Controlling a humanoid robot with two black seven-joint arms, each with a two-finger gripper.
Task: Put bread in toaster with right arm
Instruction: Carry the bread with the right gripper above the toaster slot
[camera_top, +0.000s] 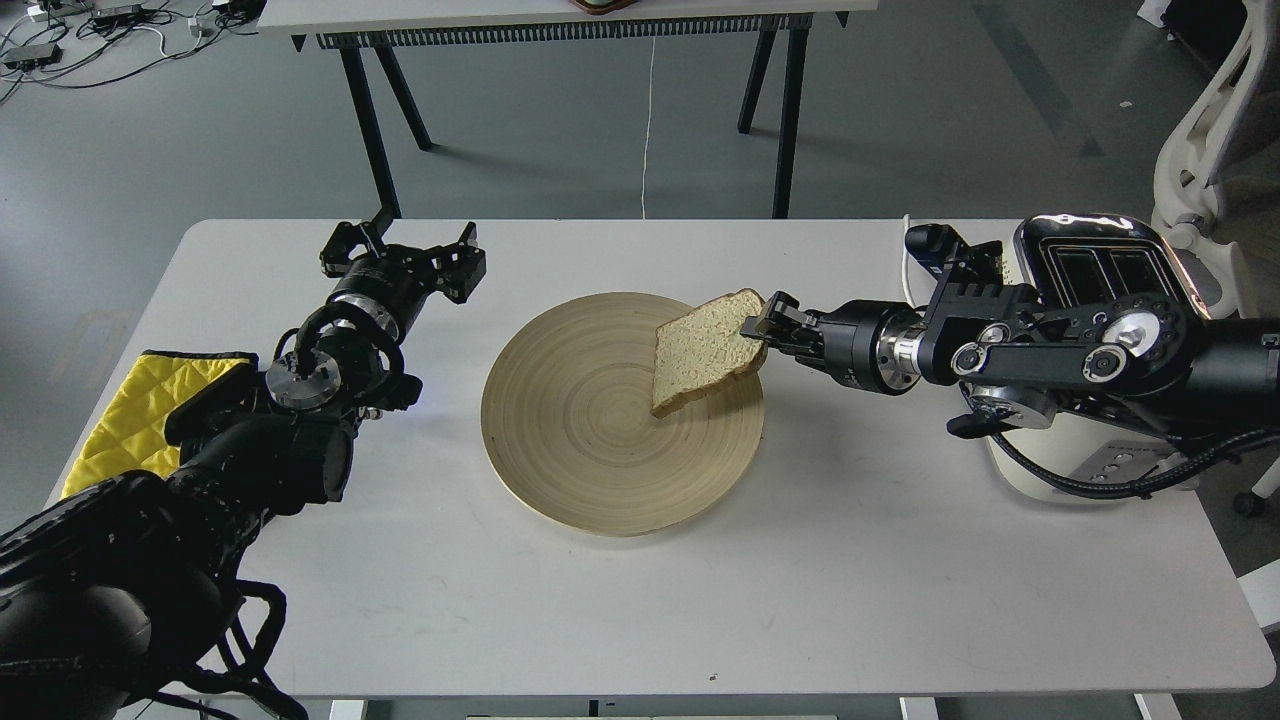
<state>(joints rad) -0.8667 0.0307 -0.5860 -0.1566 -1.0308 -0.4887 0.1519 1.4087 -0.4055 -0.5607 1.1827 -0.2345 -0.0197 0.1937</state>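
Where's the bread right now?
Head view, centre-right: the bread is pinched at its right edge by the right gripper, tilted over the wooden plate, left of the toaster.

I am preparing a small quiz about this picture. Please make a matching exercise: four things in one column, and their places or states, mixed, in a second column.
Things:
1. bread
2. toaster
3. wooden plate
4. left tool

Places or states:
A. lies flat at the middle of the table
B. open, holds nothing
C. tilted, pinched at one edge by the right tool
D. stands at the table's right end, behind the right arm

Pairs: 1-C, 2-D, 3-A, 4-B
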